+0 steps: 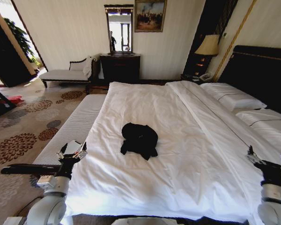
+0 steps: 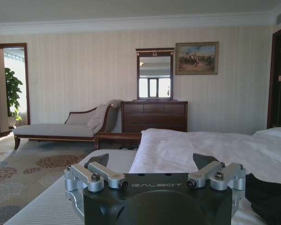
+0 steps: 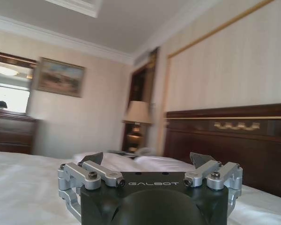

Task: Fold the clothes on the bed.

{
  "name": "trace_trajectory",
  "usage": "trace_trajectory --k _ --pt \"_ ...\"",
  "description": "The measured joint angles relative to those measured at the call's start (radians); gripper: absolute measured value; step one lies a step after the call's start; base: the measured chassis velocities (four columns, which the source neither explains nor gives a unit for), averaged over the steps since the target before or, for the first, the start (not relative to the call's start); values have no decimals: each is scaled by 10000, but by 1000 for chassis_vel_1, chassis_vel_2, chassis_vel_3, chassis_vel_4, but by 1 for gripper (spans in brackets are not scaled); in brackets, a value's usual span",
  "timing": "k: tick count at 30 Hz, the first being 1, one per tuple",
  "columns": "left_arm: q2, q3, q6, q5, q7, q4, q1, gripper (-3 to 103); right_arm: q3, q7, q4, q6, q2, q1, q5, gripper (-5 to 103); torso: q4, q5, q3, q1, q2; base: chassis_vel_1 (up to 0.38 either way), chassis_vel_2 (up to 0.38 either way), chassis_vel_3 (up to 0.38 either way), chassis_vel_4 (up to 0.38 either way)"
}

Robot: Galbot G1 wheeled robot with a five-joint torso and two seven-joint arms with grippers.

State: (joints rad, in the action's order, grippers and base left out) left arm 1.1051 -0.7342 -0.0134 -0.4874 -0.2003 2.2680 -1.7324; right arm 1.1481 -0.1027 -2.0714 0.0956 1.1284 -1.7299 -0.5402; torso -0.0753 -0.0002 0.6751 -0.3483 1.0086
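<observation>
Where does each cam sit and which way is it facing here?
Head: high at the bed's side, looking down at the black top; both arms show.
Left wrist: behind the open left hand, facing dresser and chaise.
Right wrist: behind the open right hand, facing headboard and lamp.
Shared: the painting.

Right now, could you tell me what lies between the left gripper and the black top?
In the head view, only bare white duvet lies between the left gripper and the crumpled black fabric top.

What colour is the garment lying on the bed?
Black; the clothes show best in the head view, bunched on the white bed.
</observation>
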Motion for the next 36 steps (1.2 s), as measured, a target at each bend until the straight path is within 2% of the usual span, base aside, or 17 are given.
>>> trace_trajectory --k 3,5,6,8,10,12,15,19,23,26,27,30,33,36 --pt "-230 102 -212 -55 -18 -64 215 100 -582 144 -797 -1027 -967 42 -1039 100 1 -1 0 -1 0 0 0 0 0" --pt "-291 121 -266 -91 -19 -74 260 100 -694 158 -928 -1273 -1157 104 -1308 100 1 -1 1 -1 -1 0 0 0 0" --pt "-475 181 -404 -207 -23 -113 409 100 -1029 163 -1161 -1855 -1613 353 -2031 100 2 0 0 -1 0 0 0 0 0" --pt "-742 257 -551 -329 -39 -196 597 100 -1470 145 -1244 -2316 -2159 818 -2846 100 3 1 1 -1 0 0 0 0 0" --pt "-845 295 -592 -381 -44 -238 676 100 -1599 136 -1244 -2401 -2292 963 -3063 100 3 1 0 -1 0 0 0 0 0" --pt "-1270 538 -763 -572 -143 -421 1051 100 -2162 111 -1062 -2550 -2849 1561 -3892 100 4 1 0 -1 -1 0 0 0 0" --pt "-1622 831 -958 -814 -297 -601 1465 100 -2551 66 -842 -2635 -3171 1953 -4226 100 3 1 1 -1 -1 0 0 0 0" --pt "-2431 2059 -1509 -1760 -892 -1342 2966 100 -3830 61 -202 -3081 -3953 3153 -5054 100 -2 2 0 -1 -1 0 0 0 0" --pt "-2778 2747 -1692 -2227 -1080 -1755 3802 100 -4669 -6 263 -3332 -4269 3925 -5331 100 -3 1 1 -2 -1 0 0 0 0" --pt "-3229 3865 -1851 -2912 -1231 -2485 5278 100 -6245 -36 1183 -3564 -4643 5725 -5598 100 0 3 1 -3 -1 0 0 0 0" --pt "-3229 3865 -1851 -2912 -1231 -2485 5278 100 -6245 -36 1183 -3564 -4643 5725 -5598 100 0 3 1 -3 -1 0 0 0 0" --pt "-3361 4870 -1926 -3563 -1250 -3088 6453 100 -7272 -78 1823 -3586 -4664 6911 -5631 100 4 3 2 -3 -2 0 0 0 0" --pt "-3365 5681 -1993 -3986 -1150 -3641 7242 101 -7737 -141 2070 -3587 -4586 7370 -5640 100 2 0 2 -3 -2 0 0 0 0" --pt "-3214 6747 -2041 -4317 -689 -4804 8339 100 -8009 -185 2206 -3587 -4525 7600 -5600 100 0 3 0 -3 -1 0 0 0 0"
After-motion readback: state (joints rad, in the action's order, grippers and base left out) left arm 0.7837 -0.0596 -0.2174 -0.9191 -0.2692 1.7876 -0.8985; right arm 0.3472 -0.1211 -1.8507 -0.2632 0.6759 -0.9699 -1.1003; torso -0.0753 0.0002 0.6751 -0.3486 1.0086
